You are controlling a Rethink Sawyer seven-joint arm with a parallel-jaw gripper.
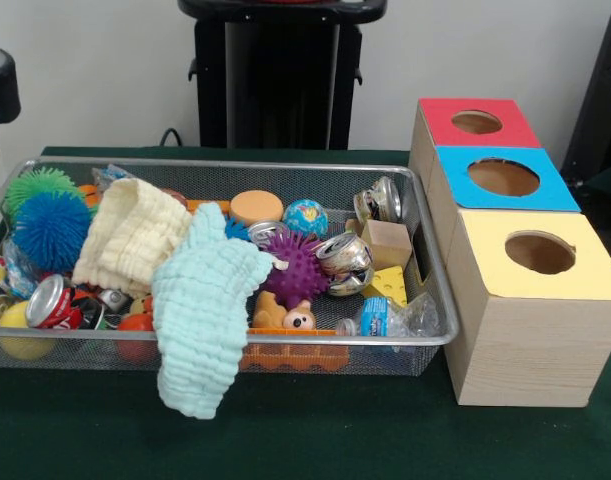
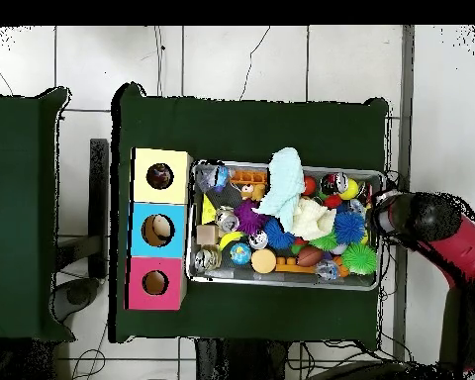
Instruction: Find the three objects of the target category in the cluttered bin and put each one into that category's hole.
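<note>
A wire bin (image 1: 431, 262) holds a jumble of things. A pale green cloth (image 1: 200, 300) hangs over its front rim, with a cream cloth (image 1: 130, 235) beside it. Crushed cans (image 1: 343, 258) lie among a purple spiky ball (image 1: 297, 268), a blue one (image 1: 50, 228) and a green one (image 1: 37, 185). Also inside are a wooden block (image 1: 387, 243), a cheese wedge (image 1: 387, 285) and a plastic bottle (image 1: 390, 318). The red box (image 1: 440, 120), blue box (image 1: 455, 175) and yellow box (image 1: 585, 275) each have a round hole on top. My gripper (image 2: 400, 213) hangs just outside the bin's end, away from the boxes.
In the overhead view the red and black arm (image 2: 449, 242) stops just outside the bin rim (image 2: 281, 284). The boxes (image 2: 138, 230) stand in a row against the bin's other end. Green cloth covers the table (image 1: 315, 430).
</note>
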